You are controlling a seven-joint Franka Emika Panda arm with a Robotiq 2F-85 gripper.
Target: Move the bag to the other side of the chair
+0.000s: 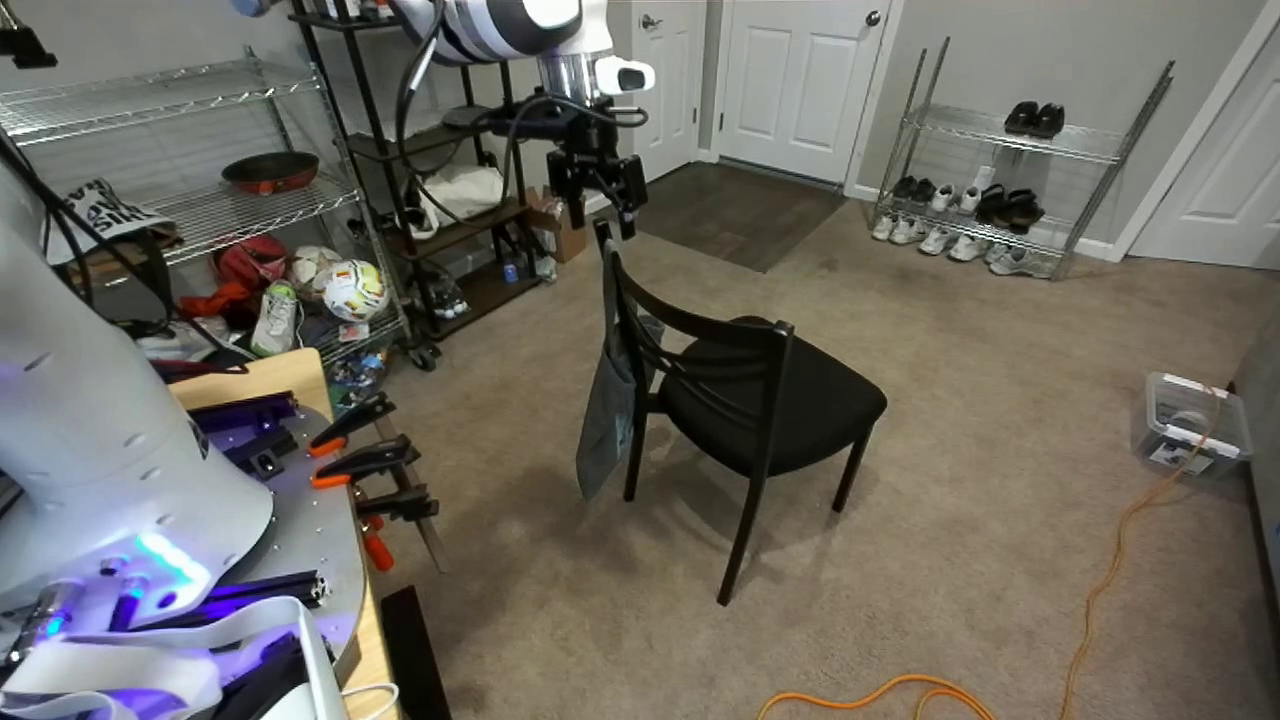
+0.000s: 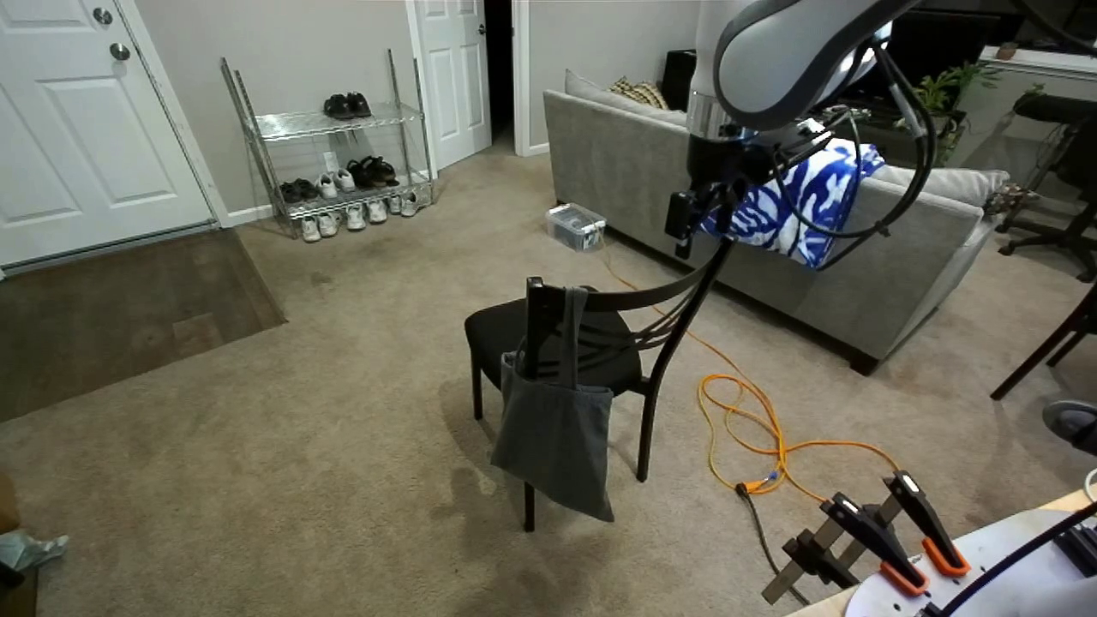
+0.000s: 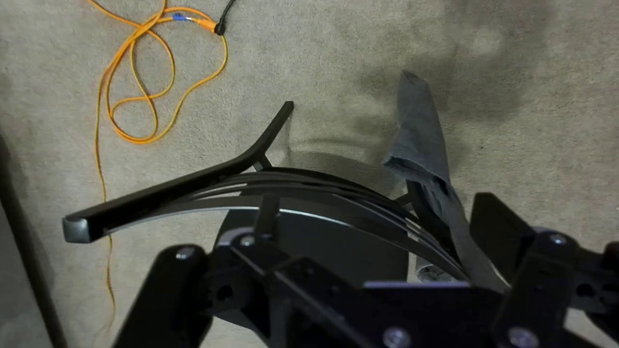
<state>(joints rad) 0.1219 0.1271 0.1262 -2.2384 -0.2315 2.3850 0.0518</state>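
Note:
The grey bag hangs by its handles on one post of the chair's backrest; it shows in both exterior views point(image 1: 606, 425) point(image 2: 555, 437) and in the wrist view point(image 3: 423, 130). Its printed square does not show. The black chair point(image 1: 800, 400) point(image 2: 499, 330) stands upright on the carpet; its seat and curved backrest also show in the wrist view point(image 3: 329, 241). My gripper point(image 1: 602, 215) point(image 2: 704, 233) is open, pointing down above the backrest. In the wrist view its fingers point(image 3: 379, 208) are spread, with the bag's handle near the right finger; I cannot tell whether they touch.
A black rack point(image 1: 470, 220) and a wire shelf point(image 1: 220, 210) stand beside the arm. A grey couch point(image 2: 617, 154) is beyond the chair. An orange cord point(image 2: 776, 428) lies on the floor. Clamps point(image 1: 365, 455) stick out from the robot's table edge.

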